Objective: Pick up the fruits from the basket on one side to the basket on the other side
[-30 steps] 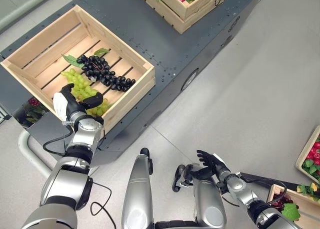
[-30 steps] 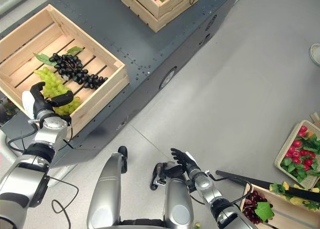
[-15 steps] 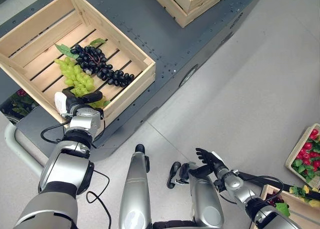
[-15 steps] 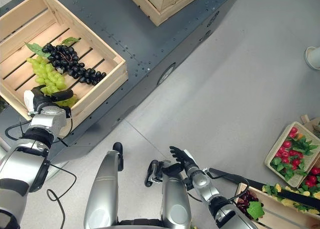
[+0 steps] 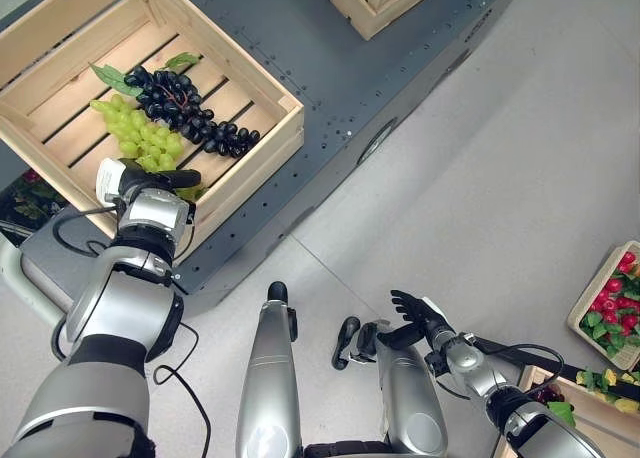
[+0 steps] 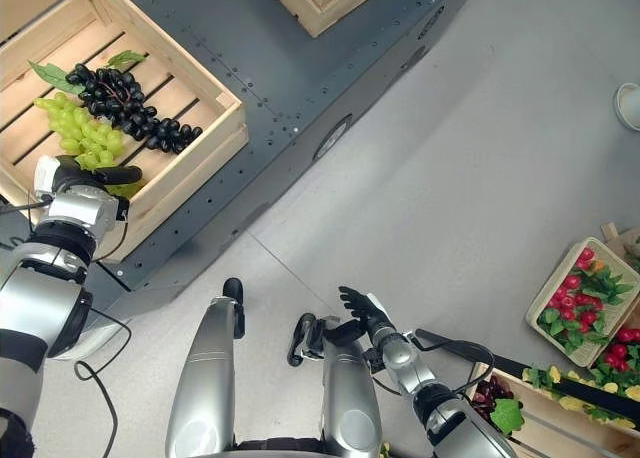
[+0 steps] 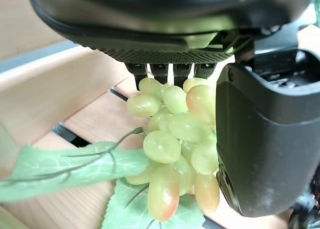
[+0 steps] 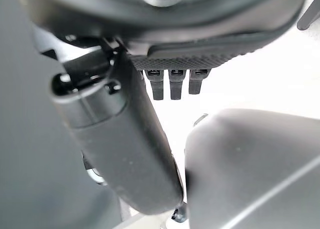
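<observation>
A bunch of green grapes (image 5: 135,138) lies beside a bunch of black grapes (image 5: 185,118) in a slatted wooden crate (image 5: 250,163) on the grey platform. My left hand (image 5: 140,183) reaches over the crate's near wall onto the near end of the green bunch. The green grapes (image 7: 175,134) and a leaf sit between its fingers and its thumb (image 7: 265,139), which are still open. My right hand (image 5: 415,313) hangs low over the floor, fingers spread and holding nothing.
A second wooden crate (image 5: 385,3) stands farther back on the grey platform (image 5: 330,88). On the floor at the right are a basket of red fruit (image 5: 610,303) and a wooden box with dark grapes (image 6: 510,408).
The whole picture has shifted, so the camera moved. My left hand has come down onto the near end of the green grapes. The right hand is where it was.
</observation>
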### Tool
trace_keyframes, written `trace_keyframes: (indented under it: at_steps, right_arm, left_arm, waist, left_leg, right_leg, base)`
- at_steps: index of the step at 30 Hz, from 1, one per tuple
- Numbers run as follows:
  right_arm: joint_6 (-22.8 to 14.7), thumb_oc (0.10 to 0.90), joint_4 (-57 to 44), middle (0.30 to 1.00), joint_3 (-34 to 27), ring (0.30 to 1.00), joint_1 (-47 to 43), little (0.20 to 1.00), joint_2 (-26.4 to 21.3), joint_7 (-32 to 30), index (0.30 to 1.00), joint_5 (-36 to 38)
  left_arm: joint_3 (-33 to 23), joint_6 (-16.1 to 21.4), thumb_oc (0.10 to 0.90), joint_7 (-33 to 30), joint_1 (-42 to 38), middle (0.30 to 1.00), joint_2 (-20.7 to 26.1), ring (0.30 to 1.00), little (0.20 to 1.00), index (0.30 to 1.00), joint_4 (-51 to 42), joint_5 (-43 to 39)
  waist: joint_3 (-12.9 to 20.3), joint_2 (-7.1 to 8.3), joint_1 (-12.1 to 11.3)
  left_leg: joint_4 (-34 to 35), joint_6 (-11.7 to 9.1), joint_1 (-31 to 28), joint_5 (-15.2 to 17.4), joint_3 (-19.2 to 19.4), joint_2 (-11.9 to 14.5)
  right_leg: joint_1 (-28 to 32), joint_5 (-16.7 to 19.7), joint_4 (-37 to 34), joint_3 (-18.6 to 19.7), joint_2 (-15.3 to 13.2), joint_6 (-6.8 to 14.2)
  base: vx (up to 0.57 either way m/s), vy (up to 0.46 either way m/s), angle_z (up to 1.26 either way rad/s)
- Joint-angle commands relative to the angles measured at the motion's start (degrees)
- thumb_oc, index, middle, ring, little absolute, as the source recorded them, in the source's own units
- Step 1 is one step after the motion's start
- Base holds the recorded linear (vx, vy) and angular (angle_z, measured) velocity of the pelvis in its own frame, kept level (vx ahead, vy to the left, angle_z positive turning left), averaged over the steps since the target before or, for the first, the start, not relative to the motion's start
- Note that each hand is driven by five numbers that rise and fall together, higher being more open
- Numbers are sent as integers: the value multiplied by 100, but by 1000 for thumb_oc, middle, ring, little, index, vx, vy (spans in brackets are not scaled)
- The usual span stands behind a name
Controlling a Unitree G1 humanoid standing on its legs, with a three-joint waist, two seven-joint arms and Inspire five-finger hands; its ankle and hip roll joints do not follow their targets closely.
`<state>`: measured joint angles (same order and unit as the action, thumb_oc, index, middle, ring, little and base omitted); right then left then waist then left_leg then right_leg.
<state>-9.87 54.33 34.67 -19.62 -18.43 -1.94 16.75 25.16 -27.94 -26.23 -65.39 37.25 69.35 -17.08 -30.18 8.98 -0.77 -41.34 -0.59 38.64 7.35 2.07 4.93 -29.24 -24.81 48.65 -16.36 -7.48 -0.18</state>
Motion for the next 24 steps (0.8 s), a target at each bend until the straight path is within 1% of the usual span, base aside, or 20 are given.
trace_keyframes:
  at_steps: [1,2,4,9,11,13,15,16,17,18,19,20,23,24]
  right_arm:
    - [-81,800,-267,900,-1,900,26,900,-140,-339,900,311]
    - [-86,800,-260,900,-6,900,26,900,-178,-329,900,333]
    - [-104,800,-240,900,-24,900,35,900,-231,-311,900,364]
    - [-118,800,-202,900,-32,900,29,900,-284,-324,900,451]
    - [-167,800,-195,900,-27,900,52,900,-309,-319,900,478]
    - [-237,800,-164,900,-5,900,66,900,-307,-309,900,512]
    - [-310,800,-125,900,14,900,76,900,-287,-308,900,532]
    - [-346,800,-128,900,20,900,99,900,-276,-303,900,547]
    - [-357,800,-124,900,19,900,108,900,-272,-299,900,546]
    - [-433,800,-84,900,-7,900,139,900,-224,-280,900,538]
    - [-453,800,-75,900,-6,900,164,900,-208,-280,900,544]
    - [-496,800,-51,900,-12,900,222,900,-137,-302,900,542]
    - [-531,800,-39,900,-27,900,291,900,-18,-351,900,543]
    - [-554,800,-50,900,-35,900,329,900,44,-359,900,554]
  left_arm:
    - [285,-88,800,826,245,900,225,900,900,900,394,181]
    - [357,-81,689,946,182,733,253,733,733,733,443,260]
    - [476,-98,400,1052,88,300,292,300,300,300,476,389]
    - [639,-123,400,1152,-20,300,366,300,300,300,556,699]
    - [688,-16,400,1034,-22,300,430,300,300,300,578,808]
    - [682,217,400,744,-55,300,493,300,300,300,572,777]
    - [621,661,400,267,-83,300,557,300,300,300,505,447]
    - [510,965,400,38,-98,300,604,300,300,300,444,136]
    - [477,1083,400,-47,-93,300,610,300,300,300,430,54]
    - [174,1632,400,-358,-88,300,624,300,300,300,302,-516]
    - [66,1830,400,-479,-70,300,624,300,300,300,262,-678]
    - [-249,2265,400,-735,28,300,595,300,300,300,129,-945]
    - [-620,2780,400,-1099,232,300,517,300,300,300,-210,-1179]
    - [-811,3110,400,-1309,411,300,426,300,300,300,-445,-1174]
  waist:
    - [39,17,183]
    - [39,19,199]
    - [39,22,222]
    - [39,17,246]
    - [39,8,251]
    - [39,7,243]
    - [39,0,228]
    - [39,2,215]
    - [39,1,213]
    - [39,-3,194]
    - [39,-4,183]
    - [39,-4,150]
    - [39,3,88]
    - [39,12,39]
  left_leg:
    - [508,438,-560,372,391,38]
    - [505,437,-518,364,392,44]
    - [493,435,-452,358,389,44]
    - [514,433,-379,343,379,34]
    - [552,435,-399,334,377,20]
    - [575,437,-439,338,378,20]
    - [605,435,-494,337,379,21]
    - [637,435,-552,344,374,15]
    - [643,435,-569,346,373,14]
    - [673,465,-582,269,382,16]
    - [687,465,-625,275,376,10]
    - [735,464,-741,284,369,3]
    - [843,461,-950,290,375,-2]
    - [923,463,-1124,292,378,-9]
  right_leg:
    - [-194,1011,-133,337,4,-23]
    - [-242,1007,-131,337,12,-32]
    - [-309,1009,-129,336,18,-38]
    - [-415,1031,-124,348,24,-37]
    - [-416,1043,-141,361,30,-36]
    - [-387,1046,-157,366,28,-32]
    - [-346,1061,-182,372,28,-25]
    - [-295,1063,-208,373,31,-17]
    - [-278,1064,-216,373,30,-15]
    - [-267,1130,-245,338,20,-63]
    - [-223,1129,-262,332,19,-60]
    - [-106,1146,-311,318,10,-41]
    - [103,1192,-423,285,-12,-3]
    - [270,1231,-502,261,-31,32]
  base:
    - [-26,34,-2]
    - [0,0,0]
    - [-21,19,-6]
    - [-17,9,-3]
    - [0,0,0]
    - [0,0,0]
    - [-7,-18,0]
    - [-7,-33,0]
    - [-48,-70,1]
    - [-41,-67,2]
    - [-37,-105,5]
    - [8,-77,6]
    - [13,-91,4]
    - [19,-98,3]
